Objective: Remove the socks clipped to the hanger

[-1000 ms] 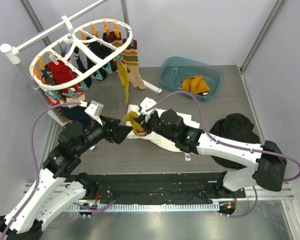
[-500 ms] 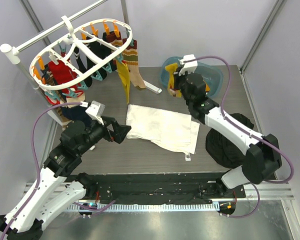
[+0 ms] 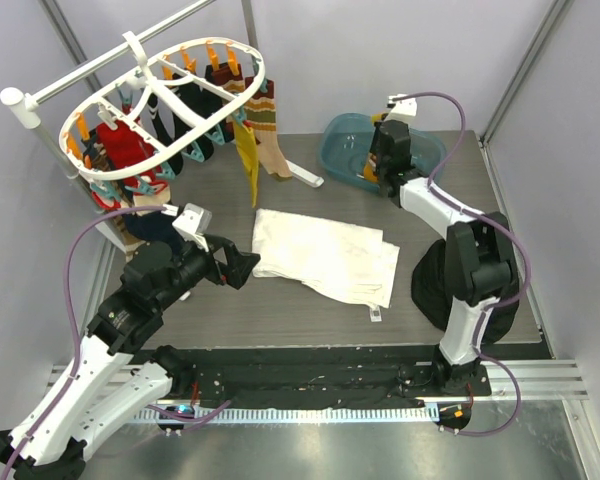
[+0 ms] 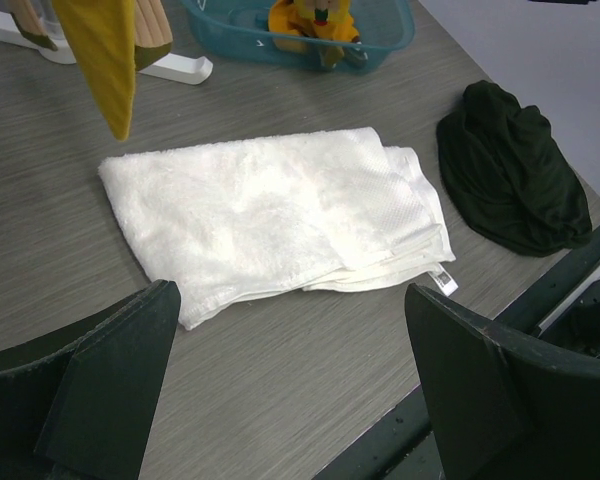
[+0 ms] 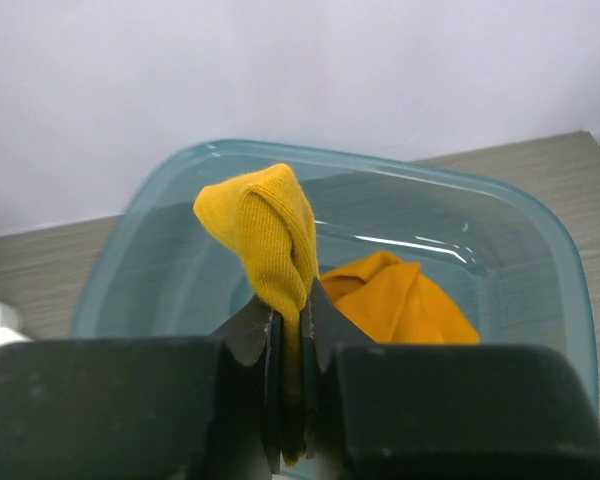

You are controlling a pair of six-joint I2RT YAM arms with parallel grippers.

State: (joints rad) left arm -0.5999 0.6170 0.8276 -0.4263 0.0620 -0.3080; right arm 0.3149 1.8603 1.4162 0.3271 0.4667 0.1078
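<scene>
Hanger: a white plastic oval frame (image 3: 143,75) with cross-ribs and a top hook, hung tilted at the far left; orange and teal clips (image 3: 212,52) dangled from its rim.
Clipped socks: red socks (image 3: 113,148) hung at the left end and black socks (image 3: 185,115) in the middle.
Right end: a mustard sock (image 3: 247,160) hung straight down, with a brown-and-cream striped sock (image 3: 267,125) just beside it.
Held sock: a bunched mustard sock (image 5: 275,230), pinched upright in the right end effector (image 5: 290,330) over the teal basin (image 5: 540,260) at the far right.
Basin sock: a crumpled mustard sock (image 5: 405,310) lay inside.
</scene>
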